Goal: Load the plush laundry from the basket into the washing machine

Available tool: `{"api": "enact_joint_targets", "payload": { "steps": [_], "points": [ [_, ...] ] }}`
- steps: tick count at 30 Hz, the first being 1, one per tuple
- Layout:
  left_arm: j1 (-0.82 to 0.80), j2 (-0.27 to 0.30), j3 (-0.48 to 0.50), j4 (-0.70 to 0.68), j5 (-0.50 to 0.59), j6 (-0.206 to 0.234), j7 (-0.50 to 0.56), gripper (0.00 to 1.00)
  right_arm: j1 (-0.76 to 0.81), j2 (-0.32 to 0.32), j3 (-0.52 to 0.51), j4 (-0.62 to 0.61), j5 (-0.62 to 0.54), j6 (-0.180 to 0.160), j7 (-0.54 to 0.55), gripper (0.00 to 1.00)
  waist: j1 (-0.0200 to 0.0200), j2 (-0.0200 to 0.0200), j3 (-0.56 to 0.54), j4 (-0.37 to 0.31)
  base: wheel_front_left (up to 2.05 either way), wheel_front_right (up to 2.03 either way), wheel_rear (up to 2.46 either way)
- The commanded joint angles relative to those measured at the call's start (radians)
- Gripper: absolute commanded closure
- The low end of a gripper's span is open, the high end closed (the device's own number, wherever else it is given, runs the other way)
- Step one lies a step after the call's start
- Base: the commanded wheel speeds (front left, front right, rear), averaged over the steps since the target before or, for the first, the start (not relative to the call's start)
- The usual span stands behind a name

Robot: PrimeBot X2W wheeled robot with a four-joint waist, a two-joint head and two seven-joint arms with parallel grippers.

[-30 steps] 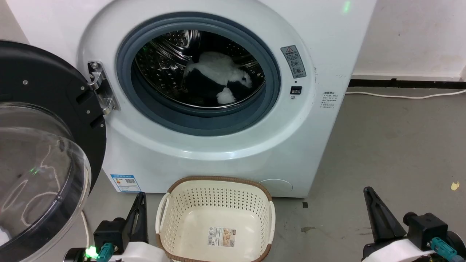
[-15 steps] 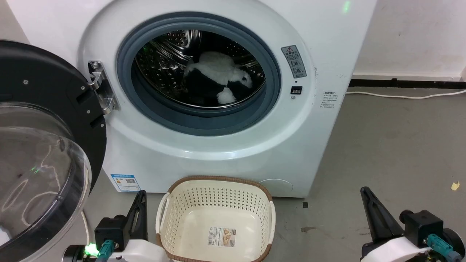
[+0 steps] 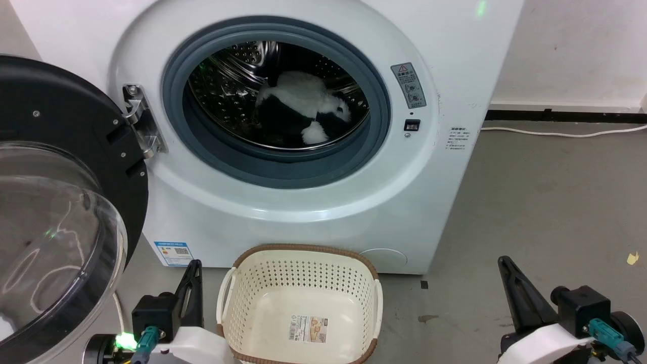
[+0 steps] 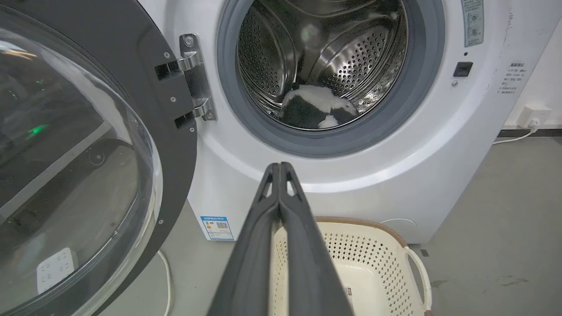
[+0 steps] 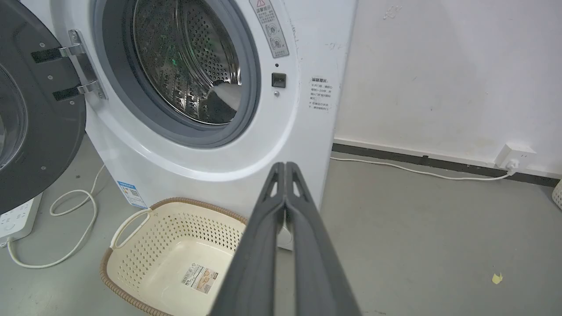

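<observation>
1. The washing machine (image 3: 455,60) is standing with its black-rimmed bubble door (image 3: 65,111) hanging wide open on the metal hinge (image 3: 141,124) at the left of its round opening.
2. The black-and-white plush toy (image 3: 308,98) is lying inside the washing machine, low in the perforated steel drum (image 3: 222,96) behind the grey door seal (image 3: 283,174). It seems to be resting on its side, though the dim drum is making its pose hard to read.
3. The cream perforated basket (image 3: 303,248) is sitting on the grey floor directly in front of the washing machine, just below the opening. Its bare bottom is showing a label sticker (image 3: 308,328).
4. The left gripper (image 3: 195,265) is hovering in front of the washing machine, between the open door and the basket. Its two dark fingers are pressing together tip to tip, clenched with nothing between them.
5. The right gripper (image 3: 503,262) is hanging off the washing machine's right front corner, over bare floor and well apart from the basket. It is clenched the same way and grasping nothing.
6. A white cable (image 3: 556,134) is running along the floor from the washing machine's right side to a wall socket (image 5: 516,156).
7. A small yellow scrap (image 3: 631,258) is lying on the floor well to the right of the washing machine.
8. A white power strip (image 5: 17,215) is lying on the floor to the left of the washing machine, beneath the open door.
</observation>
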Motion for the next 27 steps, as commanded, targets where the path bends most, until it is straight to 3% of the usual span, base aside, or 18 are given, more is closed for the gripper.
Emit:
{"api": "enact_joint_targets", "payload": {
  "steps": [1, 27],
  "points": [
    [-0.012, -0.004, 0.004, -0.008, 0.009, -0.007, 0.006, 1.0, -0.014, 0.003, 0.002, -0.008, -0.01, -0.001, 0.006, 1.0, 0.0, 0.0, 0.0, 0.0, 0.0, 0.0, 0.0],
    [-0.023, -0.013, 0.028, -0.031, 0.06, -0.029, 0.057, 1.0, -0.029, 0.004, 0.007, -0.017, -0.04, -0.001, 0.057, 1.0, 0.0, 0.0, 0.001, 0.002, 0.0, 0.0, 0.0]
  ]
}}
